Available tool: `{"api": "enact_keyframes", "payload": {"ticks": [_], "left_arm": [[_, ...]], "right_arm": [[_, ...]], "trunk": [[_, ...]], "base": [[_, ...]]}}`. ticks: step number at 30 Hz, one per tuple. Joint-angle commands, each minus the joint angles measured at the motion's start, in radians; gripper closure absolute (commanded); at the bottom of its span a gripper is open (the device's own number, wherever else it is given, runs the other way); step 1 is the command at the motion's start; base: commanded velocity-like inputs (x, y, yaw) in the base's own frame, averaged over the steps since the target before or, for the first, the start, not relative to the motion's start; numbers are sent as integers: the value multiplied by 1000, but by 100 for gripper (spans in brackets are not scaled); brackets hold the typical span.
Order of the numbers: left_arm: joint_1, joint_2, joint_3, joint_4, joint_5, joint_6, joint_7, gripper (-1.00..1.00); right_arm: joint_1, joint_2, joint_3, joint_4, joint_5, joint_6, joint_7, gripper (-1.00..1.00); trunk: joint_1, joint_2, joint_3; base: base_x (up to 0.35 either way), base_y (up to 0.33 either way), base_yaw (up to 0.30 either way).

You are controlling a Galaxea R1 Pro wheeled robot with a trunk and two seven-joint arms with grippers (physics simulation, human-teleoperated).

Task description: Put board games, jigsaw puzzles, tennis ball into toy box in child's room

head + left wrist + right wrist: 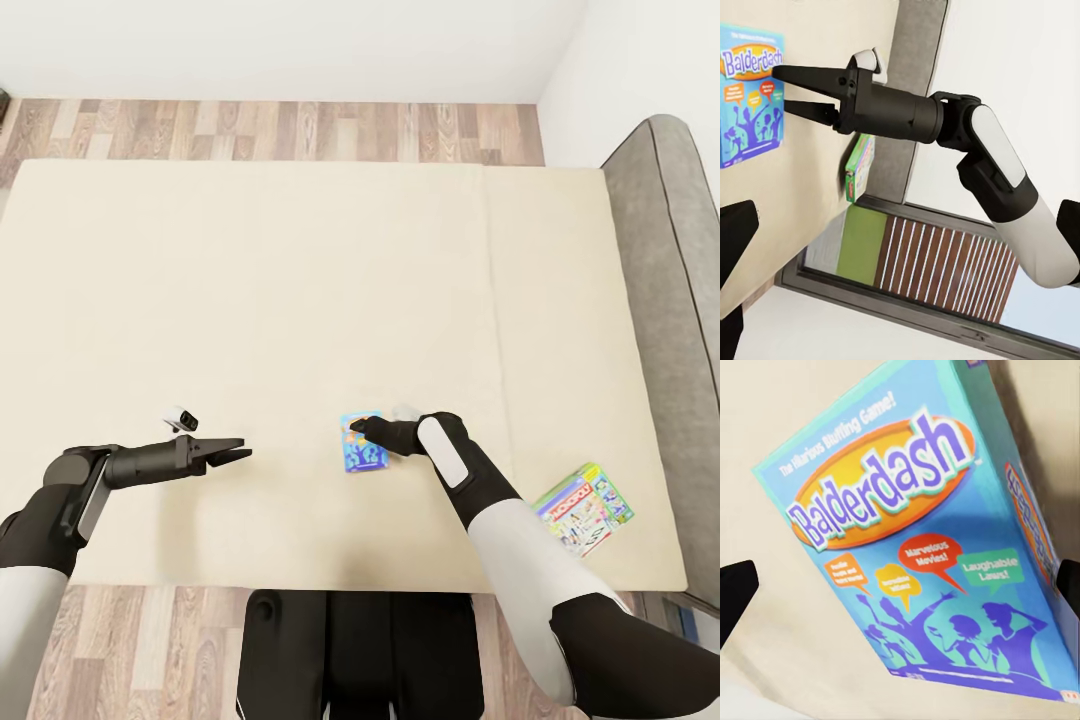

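**Ana:** Left gripper (238,453) first: it hangs over bare mattress with nothing in it, and its two fingers look spread a little apart at the tips.

**Ben:** And moving right?

**Ana:** Next comes the small blue board game (363,443), the Balderdash box, held tilted above the bed (300,280) near its front edge. The right gripper (357,429) has hold of it. In the left wrist view its fingers (795,75) grip the box's edge; in the right wrist view the box (922,547) sits between the two dark fingertips, one at either side of the picture.

**Ben:** Clamped yet?

**Ana:** Yes, by what I see. The jaws are holding it, so I'd call this the carry after the pick of the first bed game.

**Ben:** What's further right?

**Ana:** The Monopoly box (585,508), flat on the mattress, well apart from the blue one, near the right-hand front corner. Beyond it is a grey padded headboard (670,280).

**Ben:** So the next move?

**Ana:** Probably moving the box clear of the bed, held squarely enough that a flat box doesn't twist out. After that it must be carried away to the toy box.
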Motion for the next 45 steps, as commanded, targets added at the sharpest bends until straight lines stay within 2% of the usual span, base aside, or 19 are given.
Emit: {"api": "enact_keyframes", "payload": {"ticks": [1,45], "left_arm": [[0,0,0,0,0,11,-4,-100],[0,2,0,0,0,11,-4,-100]], "right_arm": [[0,0,1,-1,-10,2,-10,-100],[0,0,3,-1,-10,2,-10,-100]], "trunk": [[1,-2,-1],[1,-2,-1]], "base": [[0,39,0],[0,101,0]]}}
